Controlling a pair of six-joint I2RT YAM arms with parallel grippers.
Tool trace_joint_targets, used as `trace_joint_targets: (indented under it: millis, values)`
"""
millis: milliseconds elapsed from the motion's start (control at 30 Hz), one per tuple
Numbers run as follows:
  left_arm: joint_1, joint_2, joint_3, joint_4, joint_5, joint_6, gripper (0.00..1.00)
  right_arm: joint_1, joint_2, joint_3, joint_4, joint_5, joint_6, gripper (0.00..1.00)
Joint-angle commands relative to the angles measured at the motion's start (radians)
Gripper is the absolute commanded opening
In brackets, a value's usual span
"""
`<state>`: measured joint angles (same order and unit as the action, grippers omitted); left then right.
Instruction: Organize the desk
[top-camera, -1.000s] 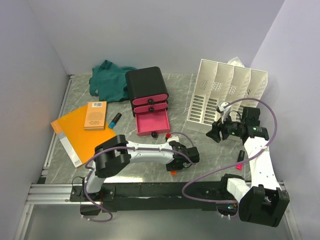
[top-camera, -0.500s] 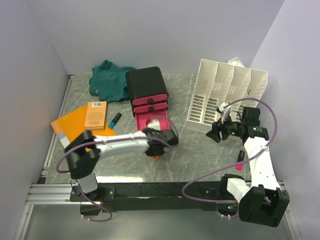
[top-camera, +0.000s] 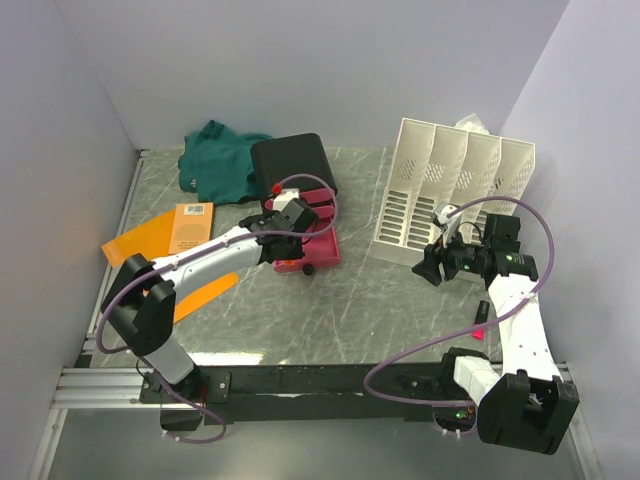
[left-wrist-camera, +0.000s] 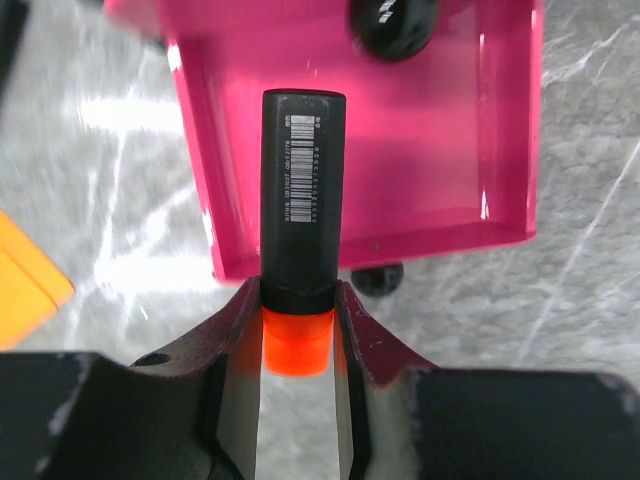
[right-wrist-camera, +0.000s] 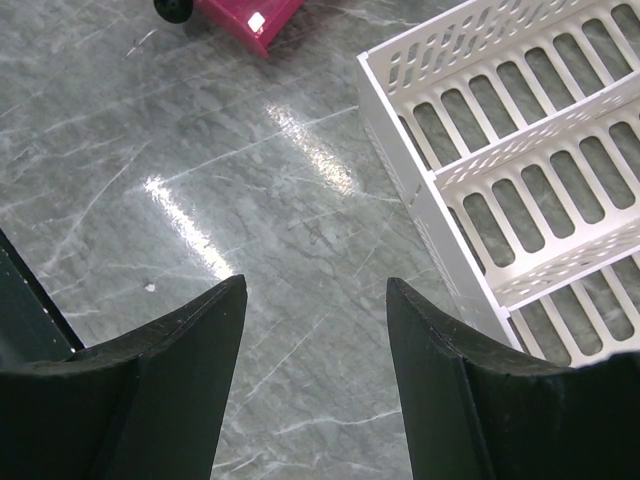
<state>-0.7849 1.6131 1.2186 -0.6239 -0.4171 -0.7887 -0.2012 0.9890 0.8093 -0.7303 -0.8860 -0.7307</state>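
L pincer (left-wrist-camera: 298, 290) is clamped on a black marker (left-wrist-camera: 300, 190), gripping it low on the barrel just above the orange end. The marker's barcode label faces the wrist cam. The marker hangs over the open pink drawer (left-wrist-camera: 500, 150), not touching the floor of it as far as I can tell. The drawer knob (left-wrist-camera: 378, 278) pokes out at the near edge. There's a black round thing (left-wrist-camera: 395, 20) at the far end, can't tell what.

R pincer (right-wrist-camera: 315, 290) is wide open w/ nothing in it, above bare stone just beside the white file rack (right-wrist-camera: 520, 150).

The table (top-camera: 380, 300) is grey-green marble and fills only the middle of the top view, walls around it, w/ a black rail at the front by the arm bases. On it:
- black drawer box (top-camera: 292, 160) at centre back, bottom drawer pulled out
- green cloth (top-camera: 218, 160) at back left
- orange folder (top-camera: 140, 250) at left, w/ a small orange book (top-camera: 190, 228) on it
- small pink item (top-camera: 480, 326) near the R arm, too small to ID
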Motion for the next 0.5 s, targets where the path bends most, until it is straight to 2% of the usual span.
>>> trace_joint_targets:
  millis: [0,67,233,267,367,467]
  values:
    - [0.03,0.016,0.029,0.14,0.032,0.279,0.15,-0.009,-0.012,0.011,-0.012,-0.031,-0.021,0.66]
    - [0.044,0.031,0.019,0.167,0.038,0.353,0.19,-0.007,-0.007,0.013,-0.017,-0.031,-0.024,0.66]
    - [0.053,0.082,0.016,0.236,0.006,0.454,0.37,-0.009,-0.004,0.014,-0.02,-0.033,-0.027,0.66]
    - [0.055,0.087,0.013,0.246,0.009,0.462,0.47,-0.009,-0.004,0.014,-0.018,-0.031,-0.029,0.66]
    - [0.053,0.099,0.007,0.273,-0.006,0.473,0.67,-0.009,-0.001,0.014,-0.021,-0.033,-0.032,0.66]
    - [0.053,0.088,0.002,0.285,-0.028,0.471,0.77,-0.007,-0.003,0.013,-0.024,-0.033,-0.035,0.66]
